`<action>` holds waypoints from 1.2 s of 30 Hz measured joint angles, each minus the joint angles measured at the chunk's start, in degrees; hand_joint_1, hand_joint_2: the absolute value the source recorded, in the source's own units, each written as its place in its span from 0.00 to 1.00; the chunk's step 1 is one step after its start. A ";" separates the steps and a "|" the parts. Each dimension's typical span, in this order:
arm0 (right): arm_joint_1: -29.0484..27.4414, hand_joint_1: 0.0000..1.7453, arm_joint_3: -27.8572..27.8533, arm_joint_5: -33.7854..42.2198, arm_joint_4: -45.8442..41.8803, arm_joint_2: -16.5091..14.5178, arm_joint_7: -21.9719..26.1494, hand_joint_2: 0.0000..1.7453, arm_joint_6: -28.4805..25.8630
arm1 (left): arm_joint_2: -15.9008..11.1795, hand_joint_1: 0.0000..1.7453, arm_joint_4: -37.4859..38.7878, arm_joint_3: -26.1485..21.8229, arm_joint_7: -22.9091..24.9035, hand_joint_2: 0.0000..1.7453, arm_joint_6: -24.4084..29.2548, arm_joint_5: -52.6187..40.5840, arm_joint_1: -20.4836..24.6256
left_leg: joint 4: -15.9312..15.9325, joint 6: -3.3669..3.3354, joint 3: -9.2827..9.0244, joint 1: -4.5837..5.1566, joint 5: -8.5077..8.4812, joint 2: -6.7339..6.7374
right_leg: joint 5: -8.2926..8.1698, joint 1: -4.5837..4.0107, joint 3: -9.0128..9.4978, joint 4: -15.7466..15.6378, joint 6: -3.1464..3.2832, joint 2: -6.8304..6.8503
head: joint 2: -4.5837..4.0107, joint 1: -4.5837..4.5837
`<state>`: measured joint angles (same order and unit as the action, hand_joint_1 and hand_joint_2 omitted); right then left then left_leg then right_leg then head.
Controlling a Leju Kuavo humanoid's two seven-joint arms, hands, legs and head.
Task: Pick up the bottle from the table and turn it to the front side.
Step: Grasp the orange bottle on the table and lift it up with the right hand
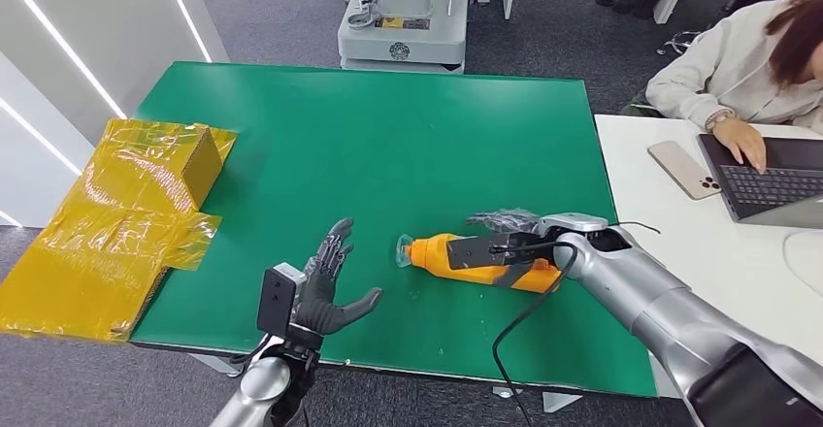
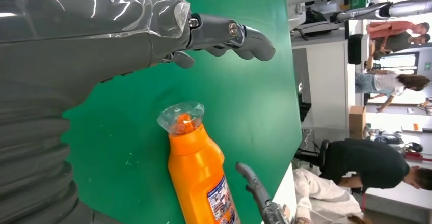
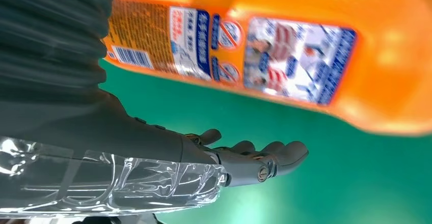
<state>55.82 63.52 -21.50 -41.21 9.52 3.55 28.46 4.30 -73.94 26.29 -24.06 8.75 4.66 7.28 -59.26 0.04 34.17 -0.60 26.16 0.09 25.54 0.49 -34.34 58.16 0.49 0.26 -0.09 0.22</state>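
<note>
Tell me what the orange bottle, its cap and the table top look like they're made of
Orange bottle: likely moulded plastic, opaque and glossy, given the soft highlights on its body; a printed label is stuck on.
Cap: clear plastic, since the orange nozzle shows through it.
Table top: a matte green surface, even in colour with little glare; it may be a mat or a coated board, I cannot tell which.

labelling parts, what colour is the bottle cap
Clear, see-through plastic cap on the orange bottle; best in the left wrist view.
</note>
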 joint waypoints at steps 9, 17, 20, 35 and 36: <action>1.41 0.02 5.59 1.16 0.29 2.79 -2.32 1.00 3.29 | 0.05 0.00 0.00 -1.03 0.04 1.00 -0.51 -0.02 -0.14 | -0.01 0.00 0.00 0.01 0.00 0.00 | 0.00 0.00 0.00 -0.01 0.00 -0.01 | 0.00 0.01; 2.22 0.75 8.59 2.06 0.29 3.37 -3.37 1.00 3.69 | 0.07 0.00 0.10 -1.35 0.24 1.00 -0.95 -0.02 0.01 | 0.00 0.00 -0.02 -0.01 0.00 0.01 | 0.00 0.00 0.00 0.00 0.00 -0.02 | 0.00 0.00; 2.37 0.82 9.26 2.19 0.30 3.37 -3.47 1.00 3.05 | 0.08 0.00 0.15 -1.54 0.24 1.00 -0.92 -0.02 0.02 | 0.00 0.00 -0.02 -0.01 0.00 0.00 | 0.00 0.00 0.00 0.00 0.00 -0.02 | 0.00 0.00; 0.28 1.00 10.47 4.89 2.09 3.39 -0.13 1.00 -7.62 | 0.07 0.00 0.15 -2.46 0.10 1.00 -0.87 -0.57 -0.88 | 0.01 0.00 -0.17 -0.02 0.01 0.08 | 0.00 -0.02 0.10 -0.04 0.00 -0.08 | 0.00 0.00; -0.48 1.00 9.75 6.63 2.19 3.67 1.00 1.00 -8.80 | 0.07 0.00 0.15 -2.48 -0.03 1.00 -0.87 -0.73 -1.05 | 0.01 0.00 -0.18 -0.02 0.01 0.07 | -0.01 -0.03 0.12 -0.04 0.00 -0.06 | 0.00 0.01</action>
<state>55.34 73.27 -14.87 -39.02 13.19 4.55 19.65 4.37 -73.79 23.81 -24.09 7.88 3.92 6.23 -59.26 0.05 33.99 -0.62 26.17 0.16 25.54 0.47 -34.22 58.12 0.48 0.20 -0.09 0.22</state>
